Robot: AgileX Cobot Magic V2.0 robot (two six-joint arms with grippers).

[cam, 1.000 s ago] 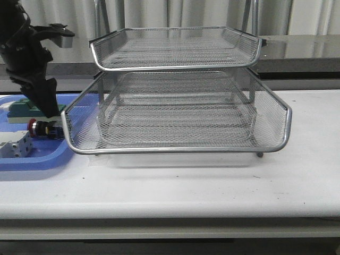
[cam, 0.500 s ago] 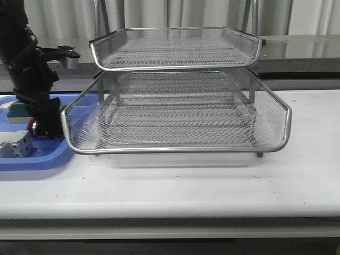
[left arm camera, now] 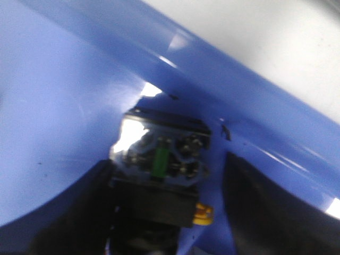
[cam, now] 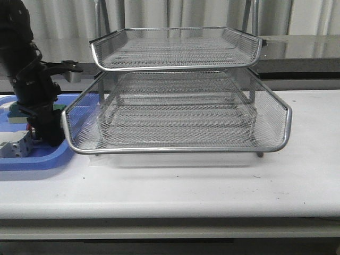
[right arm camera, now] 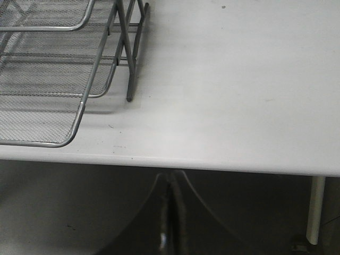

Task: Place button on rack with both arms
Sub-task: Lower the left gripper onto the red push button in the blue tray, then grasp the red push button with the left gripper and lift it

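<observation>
The left gripper (left arm camera: 159,212) stood wide around the button (left arm camera: 162,159) in the blue tray (cam: 32,159); a skewed close could tip it. The rack (cam: 178,114) stood alongside. The right gripper (right arm camera: 169,223), fingers together, hung past the table's (right arm camera: 239,79) edge.

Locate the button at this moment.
The button lies in the blue tray at the table's left end, beside the rack, between the left gripper's fingers in the left wrist view.
</observation>
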